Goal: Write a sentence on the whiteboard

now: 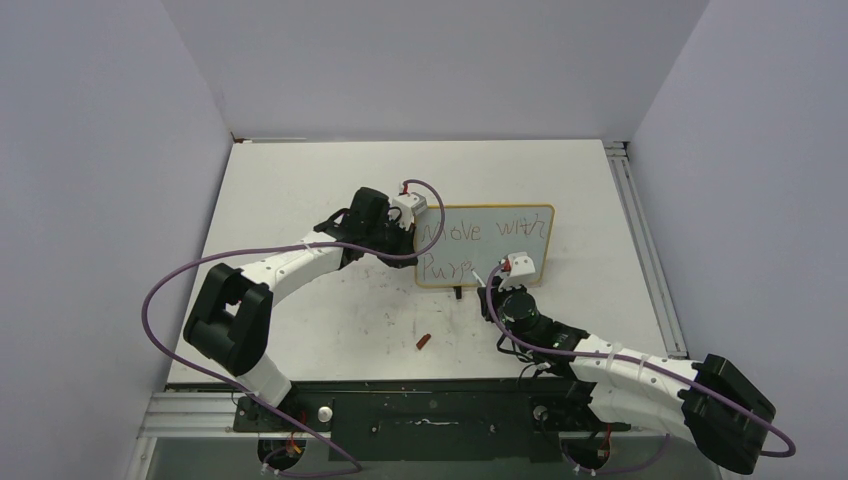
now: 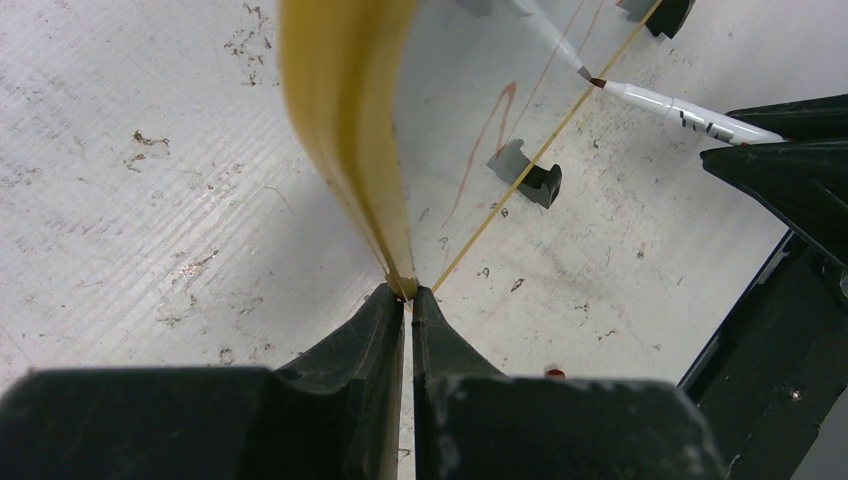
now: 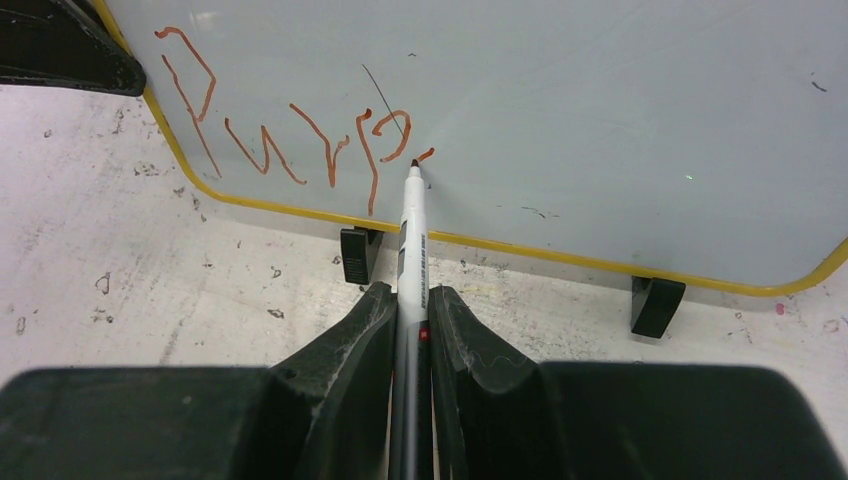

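The whiteboard [image 1: 520, 250] stands upright on two black feet mid-table, yellow-framed. The sentence [image 1: 482, 232] reads "Move with" on top and "Purp" [image 3: 290, 140] below, in reddish-brown marker. My left gripper [image 1: 408, 222] is shut on the whiteboard's left edge [image 2: 345, 120]. My right gripper [image 1: 497, 283] is shut on a white marker [image 3: 411, 250]; its tip touches the board just right of the "p", where a short stroke begins. The marker also shows in the left wrist view [image 2: 690, 112].
A small red marker cap [image 1: 424, 342] lies on the table in front of the board, between the arms. The board's black feet [image 3: 360, 255] [image 3: 657, 305] rest on the scuffed white tabletop. Grey walls enclose the table at back and sides.
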Controlling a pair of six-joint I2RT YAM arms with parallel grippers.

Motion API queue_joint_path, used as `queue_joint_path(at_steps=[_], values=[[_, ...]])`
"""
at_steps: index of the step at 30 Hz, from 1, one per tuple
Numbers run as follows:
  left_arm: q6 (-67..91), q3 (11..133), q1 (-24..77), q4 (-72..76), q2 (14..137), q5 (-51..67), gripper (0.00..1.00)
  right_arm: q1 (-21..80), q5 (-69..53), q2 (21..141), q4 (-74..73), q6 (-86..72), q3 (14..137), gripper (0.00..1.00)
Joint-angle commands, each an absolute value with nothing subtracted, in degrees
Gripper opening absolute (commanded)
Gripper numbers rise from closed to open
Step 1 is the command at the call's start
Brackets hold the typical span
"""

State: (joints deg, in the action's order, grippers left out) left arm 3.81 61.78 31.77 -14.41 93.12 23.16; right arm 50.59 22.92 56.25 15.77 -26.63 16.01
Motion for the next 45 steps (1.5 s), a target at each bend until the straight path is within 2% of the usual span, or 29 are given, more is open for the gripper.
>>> queue_joint_path(at_steps=[1, 45], values=[[3.96, 65.00, 31.82, -13.01, 92.02, 25.05, 0.00, 50.17, 22.46, 57.00, 17.95, -27.16, 16.47, 0.05], [3.96, 64.96, 31.82, -12.99, 91.85, 24.96, 0.00, 50.14, 27.23, 54.15, 13.86, -27.52, 18.52, 0.05]])
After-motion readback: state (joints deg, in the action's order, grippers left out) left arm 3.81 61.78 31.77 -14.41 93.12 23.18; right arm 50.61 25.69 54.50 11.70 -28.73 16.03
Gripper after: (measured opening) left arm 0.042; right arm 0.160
